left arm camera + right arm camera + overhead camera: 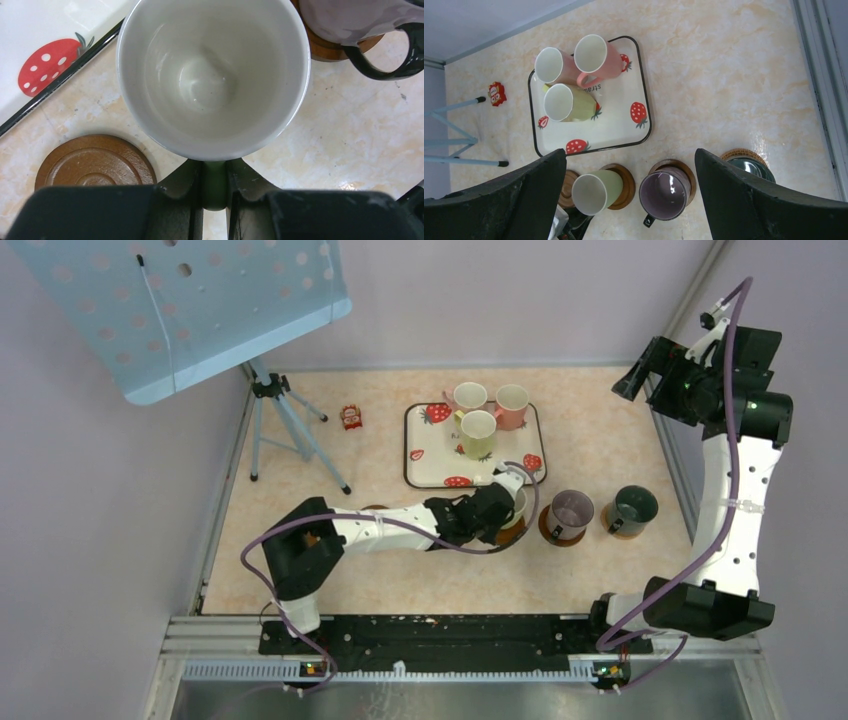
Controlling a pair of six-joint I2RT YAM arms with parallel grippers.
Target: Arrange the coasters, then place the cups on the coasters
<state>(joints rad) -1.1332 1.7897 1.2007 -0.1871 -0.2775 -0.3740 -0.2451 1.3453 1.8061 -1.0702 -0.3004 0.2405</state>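
Observation:
My left gripper (pixel 216 172) is shut on the handle of a light green cup (pixel 215 75), whose white inside fills the left wrist view. That cup (pixel 594 192) is over a brown coaster (pixel 626 186); I cannot tell whether it rests on it. A bare brown coaster (pixel 95 162) lies just to its left. To the right, a purple-grey cup (pixel 571 510) and a dark green cup (pixel 634 507) each stand on a coaster. Two pink cups (pixel 511 405) and a light green one (pixel 478 432) stand on the strawberry tray (pixel 420 465). My right gripper (pixel 632 380) hangs open high at the far right.
A small tripod (pixel 285 425) stands at the back left under a blue perforated board (pixel 190 310). A small red item (pixel 351 417) lies left of the tray. Low walls border the table on the left and right.

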